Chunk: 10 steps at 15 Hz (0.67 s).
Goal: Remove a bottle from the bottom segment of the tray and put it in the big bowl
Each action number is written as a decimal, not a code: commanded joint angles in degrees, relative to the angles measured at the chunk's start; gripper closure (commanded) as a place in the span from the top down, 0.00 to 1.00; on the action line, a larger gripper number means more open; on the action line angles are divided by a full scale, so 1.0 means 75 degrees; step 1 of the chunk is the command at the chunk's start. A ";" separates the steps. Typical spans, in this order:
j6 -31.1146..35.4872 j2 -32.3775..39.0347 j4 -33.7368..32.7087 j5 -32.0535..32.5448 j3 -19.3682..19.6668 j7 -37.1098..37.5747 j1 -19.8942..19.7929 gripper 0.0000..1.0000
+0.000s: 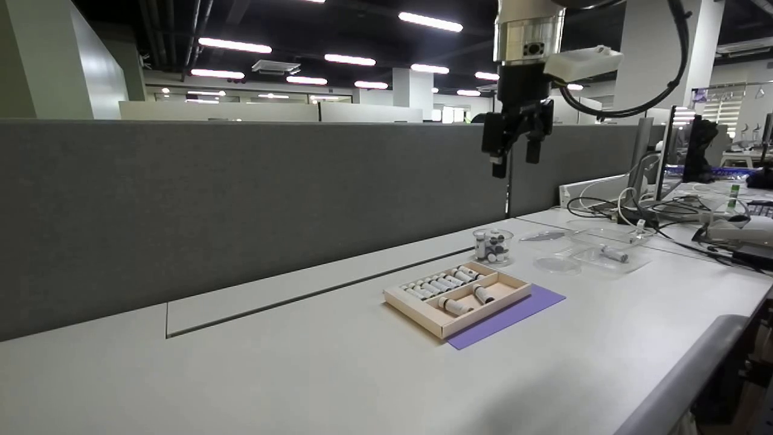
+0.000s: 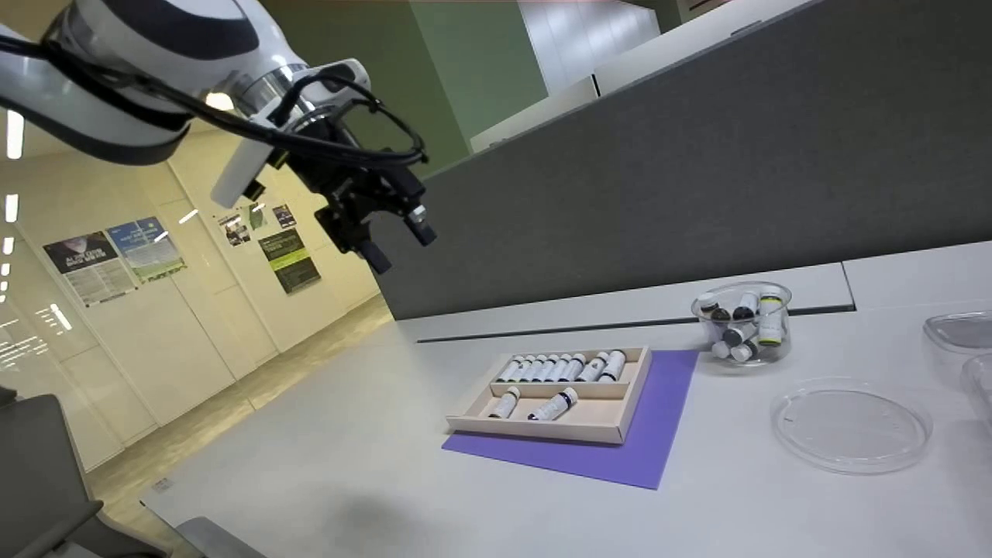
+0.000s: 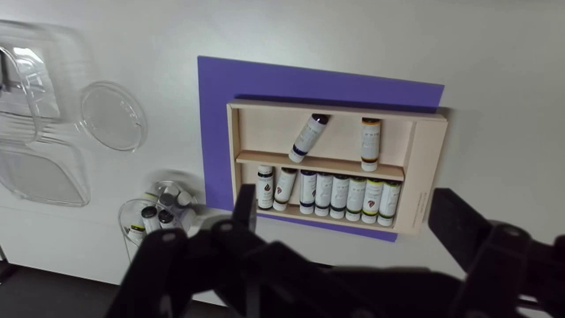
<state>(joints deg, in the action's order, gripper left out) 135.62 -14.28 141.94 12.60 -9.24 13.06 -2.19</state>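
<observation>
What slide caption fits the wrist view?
Open gripper facing a tan tray partly on a purple mat: two bottles in one segment, eight in the other.

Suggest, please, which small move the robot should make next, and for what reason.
Probably ease the open pincer down towards the orange-banded bottle. The pincer hangs high above the desk, holding nothing, and this bottle lies in the two-bottle segment of the tray, the lower segment in both exterior views, with gaps along both its sides.

A purple mat (image 2: 655, 418) lies on a white desk (image 1: 284, 368) backed by a gray partition (image 1: 253, 211).
</observation>
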 commanded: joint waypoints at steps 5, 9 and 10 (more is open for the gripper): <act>0.0420 0.3101 -0.2537 -0.1522 0.1129 -0.1536 -0.0068 1.00; -0.0348 0.4512 -0.3690 -0.2673 0.1069 -0.2119 -0.0170 1.00; -0.0587 0.4767 -0.3931 -0.2812 0.1061 -0.2087 -0.0188 1.00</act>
<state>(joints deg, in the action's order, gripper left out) 136.84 14.94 120.04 -4.90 -0.98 -1.63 -3.12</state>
